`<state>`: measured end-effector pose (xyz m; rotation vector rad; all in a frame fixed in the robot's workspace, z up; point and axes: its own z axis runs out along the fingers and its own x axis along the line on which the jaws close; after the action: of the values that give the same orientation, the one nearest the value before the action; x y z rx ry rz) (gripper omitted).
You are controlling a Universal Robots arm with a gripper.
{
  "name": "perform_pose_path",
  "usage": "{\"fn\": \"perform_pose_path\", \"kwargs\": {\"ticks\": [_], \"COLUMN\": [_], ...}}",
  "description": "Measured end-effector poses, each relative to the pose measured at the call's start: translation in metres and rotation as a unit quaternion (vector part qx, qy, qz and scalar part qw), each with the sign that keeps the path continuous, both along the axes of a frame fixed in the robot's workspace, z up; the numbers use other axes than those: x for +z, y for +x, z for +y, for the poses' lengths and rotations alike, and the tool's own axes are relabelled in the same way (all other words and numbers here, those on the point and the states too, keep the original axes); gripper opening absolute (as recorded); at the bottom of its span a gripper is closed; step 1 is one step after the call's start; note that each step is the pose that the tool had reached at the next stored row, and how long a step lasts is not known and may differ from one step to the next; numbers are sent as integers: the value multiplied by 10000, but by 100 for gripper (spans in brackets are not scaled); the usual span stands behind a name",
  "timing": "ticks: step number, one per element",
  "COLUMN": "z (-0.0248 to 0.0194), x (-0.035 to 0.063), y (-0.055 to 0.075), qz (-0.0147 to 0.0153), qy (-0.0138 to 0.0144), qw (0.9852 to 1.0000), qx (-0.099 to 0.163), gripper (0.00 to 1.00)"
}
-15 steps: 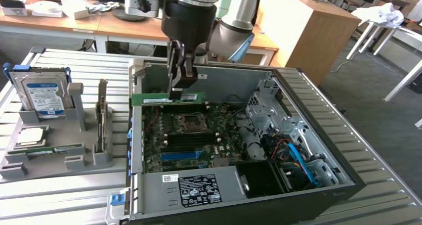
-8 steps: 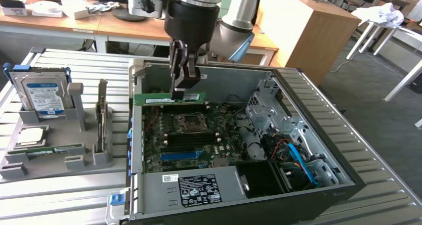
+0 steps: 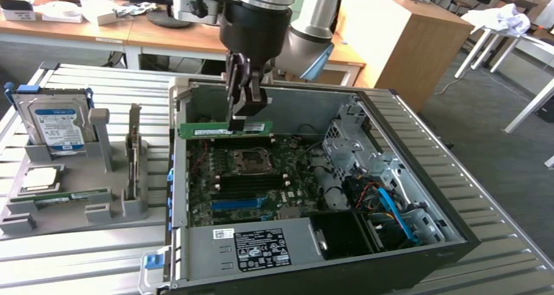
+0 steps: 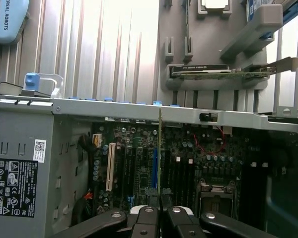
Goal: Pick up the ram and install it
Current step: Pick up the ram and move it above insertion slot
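The arm (image 3: 259,13) points down, hand (image 3: 246,120) clamped tight.

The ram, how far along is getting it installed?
Done: the ram is picked up. In hand: the hand is shut on it, holding it roughly level above the motherboard in the open computer case. Left: it is not yet seated in a slot.

I see the ram (image 3: 212,131) green with a white label, the fingers (image 3: 250,100) black. The motherboard (image 3: 201,201) reads dark green, the hard drive (image 3: 59,123) silver with a white-blue label, a cable (image 3: 391,207) bright blue, the tabletop (image 3: 87,262) ribbed grey.
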<state>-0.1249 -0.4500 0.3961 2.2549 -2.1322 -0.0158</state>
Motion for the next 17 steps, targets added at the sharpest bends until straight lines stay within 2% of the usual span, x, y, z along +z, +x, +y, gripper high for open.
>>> {"fn": "perform_pose_path", "kwargs": {"ticks": [17], "z": [0], "x": [0], "y": [84], "qz": [0], "qy": [-1], "qw": [10000], "qx": [0], "gripper": [13]}}
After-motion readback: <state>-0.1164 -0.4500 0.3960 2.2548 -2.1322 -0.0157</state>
